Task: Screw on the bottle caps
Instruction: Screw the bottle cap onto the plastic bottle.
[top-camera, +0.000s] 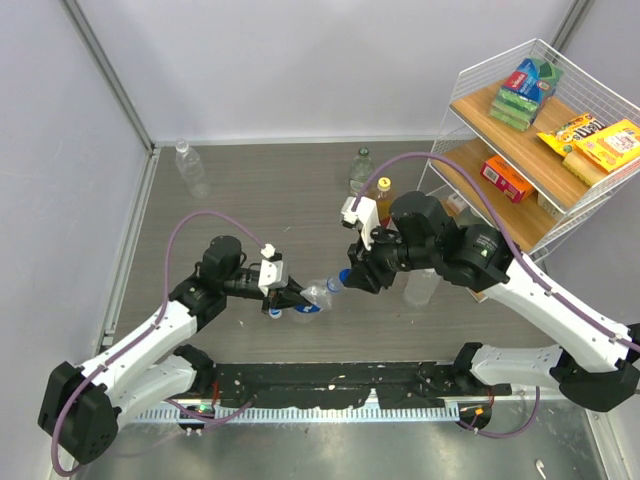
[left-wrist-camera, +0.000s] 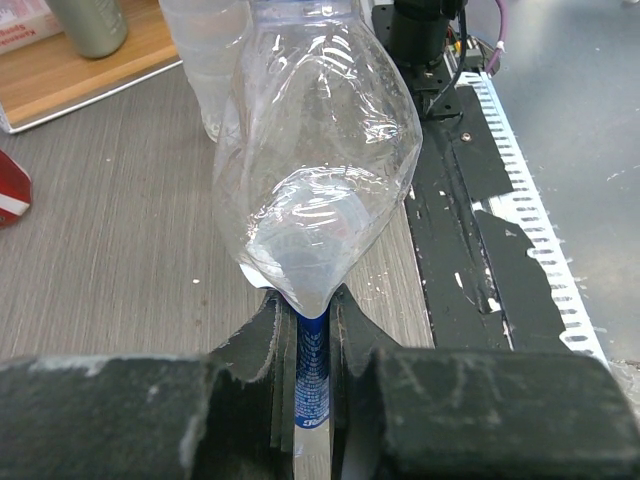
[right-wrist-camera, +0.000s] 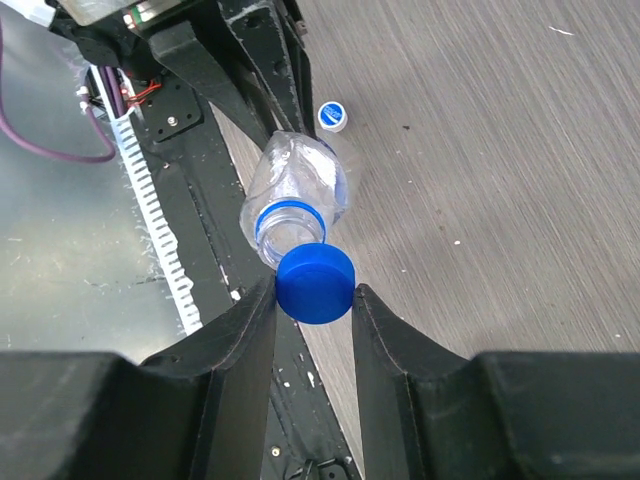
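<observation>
A crumpled clear bottle (top-camera: 318, 293) with a blue label lies tilted above the table, neck toward the right arm. My left gripper (top-camera: 287, 298) is shut on its flattened blue-labelled base; in the left wrist view the bottle (left-wrist-camera: 320, 170) fills the frame above the gripper (left-wrist-camera: 307, 315). My right gripper (right-wrist-camera: 315, 292) is shut on a dark blue cap (right-wrist-camera: 315, 284), held right at the bottle's open mouth (right-wrist-camera: 283, 228), slightly off-centre. The cap also shows in the top view (top-camera: 344, 277). A white cap with a blue middle (right-wrist-camera: 333, 116) lies on the table under the bottle.
Clear bottles stand at the back left (top-camera: 190, 168), back middle (top-camera: 360, 170) and under the right arm (top-camera: 422, 285). An amber bottle with a yellow cap (top-camera: 383, 195) stands by a wire shelf rack (top-camera: 545, 150) of boxed snacks. A black rail (top-camera: 330, 385) runs along the near edge.
</observation>
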